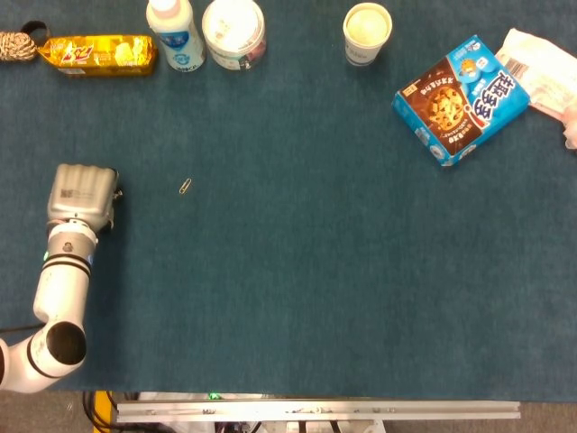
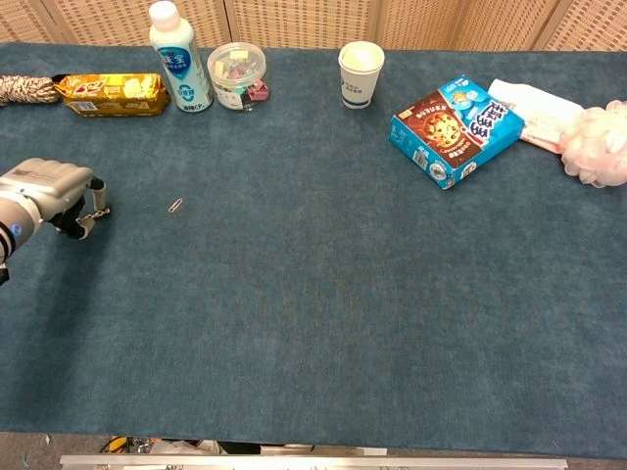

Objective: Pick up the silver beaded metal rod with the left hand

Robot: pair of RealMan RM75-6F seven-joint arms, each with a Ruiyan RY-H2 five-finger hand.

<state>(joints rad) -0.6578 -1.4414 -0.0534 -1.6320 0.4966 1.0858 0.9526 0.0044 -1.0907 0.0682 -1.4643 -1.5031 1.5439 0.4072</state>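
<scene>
My left hand (image 1: pixel 83 197) (image 2: pixel 47 191) is at the far left of the blue table cloth, palm down with its fingers curled in. The silver beaded metal rod (image 2: pixel 97 211) sticks out a short way from under the fingertips on the hand's right side, and the hand grips it. In the head view the hand's back hides nearly all of the rod. I cannot tell whether the rod is off the cloth. My right hand is in neither view.
A paper clip (image 1: pixel 185 186) (image 2: pixel 176 206) lies just right of the hand. Along the far edge are a yellow biscuit pack (image 1: pixel 99 54), a white bottle (image 1: pixel 176 36), a lidded tub (image 1: pixel 233 34) and a paper cup (image 1: pixel 367 33). A blue cookie box (image 1: pixel 460 99) lies at the right.
</scene>
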